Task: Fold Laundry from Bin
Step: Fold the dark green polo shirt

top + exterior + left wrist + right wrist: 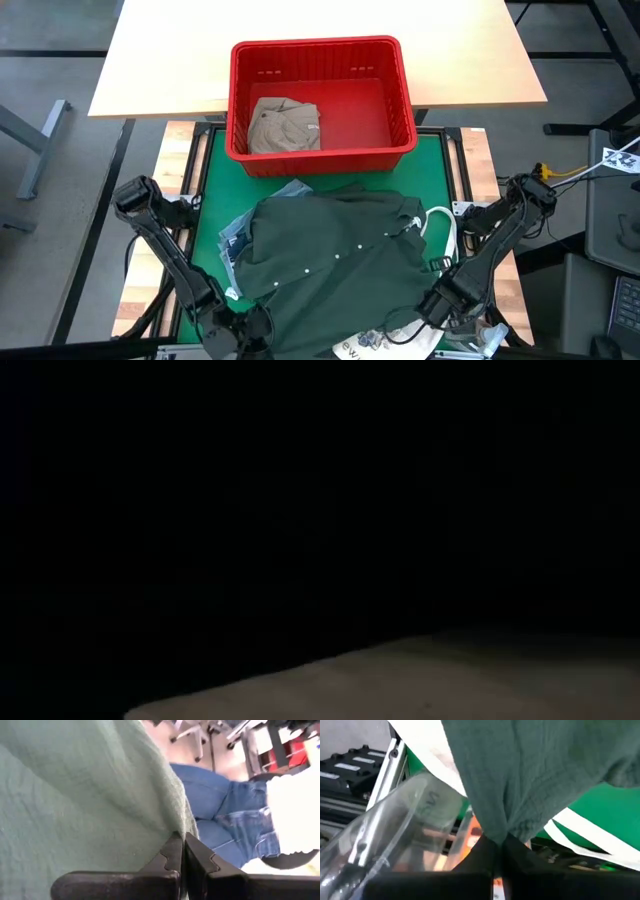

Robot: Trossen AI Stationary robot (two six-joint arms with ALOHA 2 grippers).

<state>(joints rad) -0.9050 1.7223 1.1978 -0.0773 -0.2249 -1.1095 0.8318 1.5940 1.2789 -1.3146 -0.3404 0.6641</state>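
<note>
Shirt (pixel 330 255) before bin (pixel 322 152) — seemingly atop jeans (pixel 238 245).

Both arms are reaching in low toward the near edge of the table, elbows kinked outward. Left hand (pixel 243 332) sits at the near-left corner w/ fingers (pixel 172 852) pressed tight together, pinching the dark green shirt (pixel 330 260). Right hand (pixel 440 303) is at the near-right, also clamped down on that shirt's edge (fabric bunches right at the tips in the wrist view).
</note>
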